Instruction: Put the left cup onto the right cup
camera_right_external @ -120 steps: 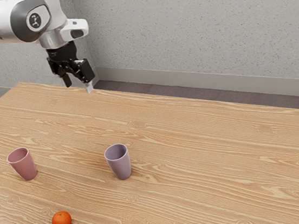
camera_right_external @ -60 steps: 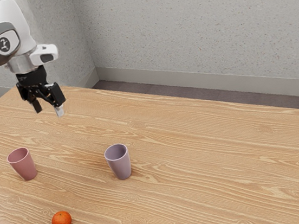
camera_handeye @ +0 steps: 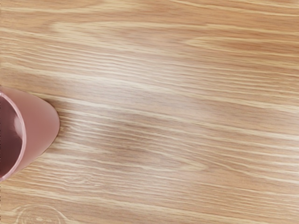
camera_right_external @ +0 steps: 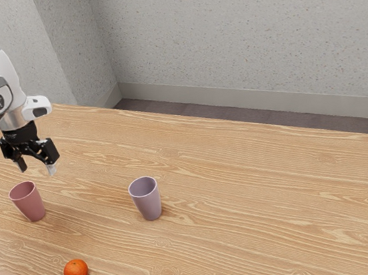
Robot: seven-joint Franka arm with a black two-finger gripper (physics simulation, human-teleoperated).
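The left cup [camera_right_external: 27, 200] is pink and stands upright near the exterior view's left edge. The right cup [camera_right_external: 145, 198] is mauve and stands upright nearer the table's middle. My gripper [camera_right_external: 36, 167] hovers just above and slightly behind the pink cup, open, with nothing between its fingers. In the wrist view the pink cup [camera_handeye: 29, 131] shows its rim and side, off to one side of the hand and below it, over bare wood grain.
An orange [camera_right_external: 75, 271] lies near the table's front edge, in front of the two cups. The wooden table [camera_right_external: 257, 189] stretches wide toward the exterior view's right. A grey wall and its corner stand behind the table.
My arm has swung toward the exterior view's left and come down, from high behind the mauve cup to just above the pink cup. The cups and the orange have not moved.
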